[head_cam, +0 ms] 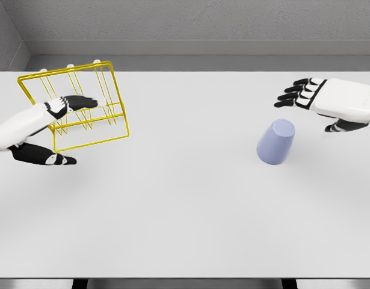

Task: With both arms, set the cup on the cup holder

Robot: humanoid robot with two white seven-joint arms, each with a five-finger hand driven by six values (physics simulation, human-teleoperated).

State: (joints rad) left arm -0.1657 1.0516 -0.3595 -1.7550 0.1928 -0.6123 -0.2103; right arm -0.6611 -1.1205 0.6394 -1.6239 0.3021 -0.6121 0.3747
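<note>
Both hands spread: left hand (49,129) at the holder (76,105); right hand (320,102) near the cup (276,142).

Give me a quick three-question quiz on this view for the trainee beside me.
1. True or false: the cup sits on the yellow rack.
2. Which hand is nearer the cup: A) left hand B) right hand?
3. Fill in: the cup stands with its mouth facing ____ on the table.

Key: 1. False; it stands apart from the rack. 2. B. 3. Down.
</note>
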